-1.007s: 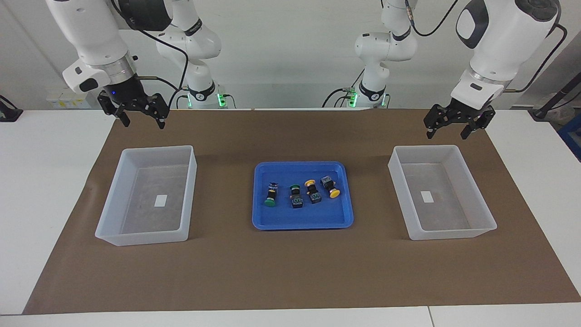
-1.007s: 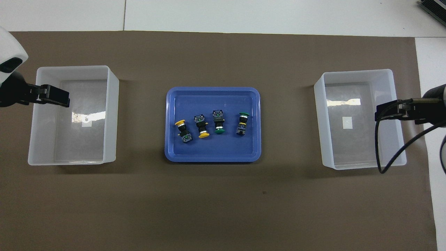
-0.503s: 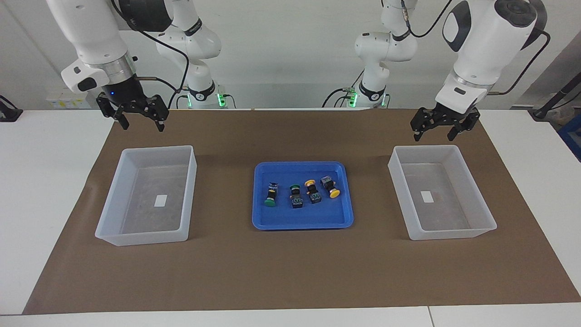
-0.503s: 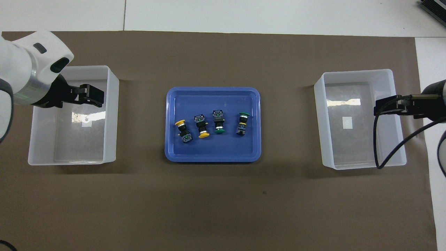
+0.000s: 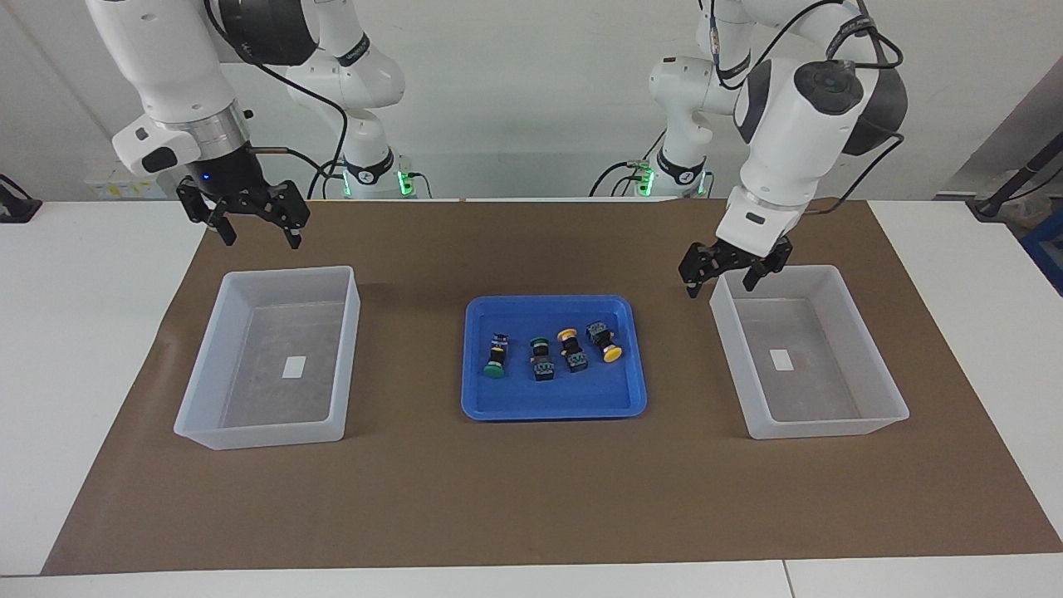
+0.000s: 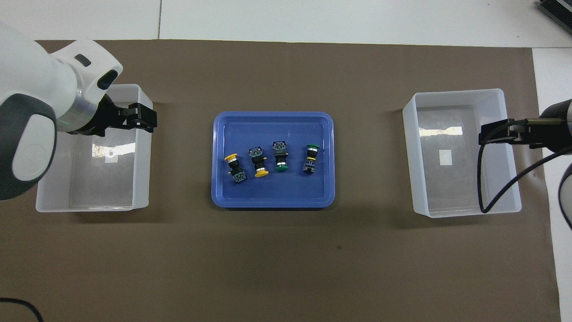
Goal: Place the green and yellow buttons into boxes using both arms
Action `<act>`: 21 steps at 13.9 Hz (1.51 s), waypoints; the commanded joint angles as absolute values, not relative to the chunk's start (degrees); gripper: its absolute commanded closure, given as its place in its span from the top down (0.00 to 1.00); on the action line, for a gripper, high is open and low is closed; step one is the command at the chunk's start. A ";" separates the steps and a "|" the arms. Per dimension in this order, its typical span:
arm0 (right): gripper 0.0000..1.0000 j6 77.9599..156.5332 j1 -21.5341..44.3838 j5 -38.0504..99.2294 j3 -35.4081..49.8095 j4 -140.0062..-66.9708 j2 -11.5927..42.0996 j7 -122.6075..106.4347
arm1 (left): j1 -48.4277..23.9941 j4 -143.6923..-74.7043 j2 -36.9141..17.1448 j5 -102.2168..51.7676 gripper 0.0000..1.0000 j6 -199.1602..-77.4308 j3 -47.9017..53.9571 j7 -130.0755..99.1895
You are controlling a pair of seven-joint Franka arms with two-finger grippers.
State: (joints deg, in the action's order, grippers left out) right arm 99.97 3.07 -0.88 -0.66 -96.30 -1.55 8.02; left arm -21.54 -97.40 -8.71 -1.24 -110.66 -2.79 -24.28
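All four small black push-button switches lie on their sides in a row in the shallow blue plastic tray [image 5: 552,411] at the middle of the bench. The two yellow-capped buttons [image 5: 612,354] lie toward the left arm's end and the two green-capped buttons [image 5: 494,371] toward the right arm's end. None sits yet in either clear plastic box [image 5: 818,428], so we judge the task barely begun. The left hand [image 5: 721,281] hangs with its fingers apart near the tray-side wall of the left arm's box. The right hand [image 5: 260,232] waits, spread wide, over the right arm's clear box [image 5: 257,436]. For the reach to go well, we would carry the left hand over the tray rim and turn the wrist so the fingers close across a yellow button's blocky body, not its round cap. We would also keep clear of the neighbouring button, which lies close by. In the overhead view the left arm's bulk covers part of its box, and only the right hand's tip shows. We cannot tell how high the left hand rides above the box wall.
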 commanded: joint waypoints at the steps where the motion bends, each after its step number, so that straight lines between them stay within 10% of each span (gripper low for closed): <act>1: 1.00 103.09 3.95 -0.09 -0.18 -97.21 -0.45 10.98 | -23.46 -102.21 -7.56 -1.76 1.00 -116.01 -3.78 -27.94; 21: 1.00 123.91 22.84 -3.51 -0.26 -99.49 15.46 37.60 | -31.90 -109.95 -14.49 -0.97 1.00 -127.08 -4.04 -48.33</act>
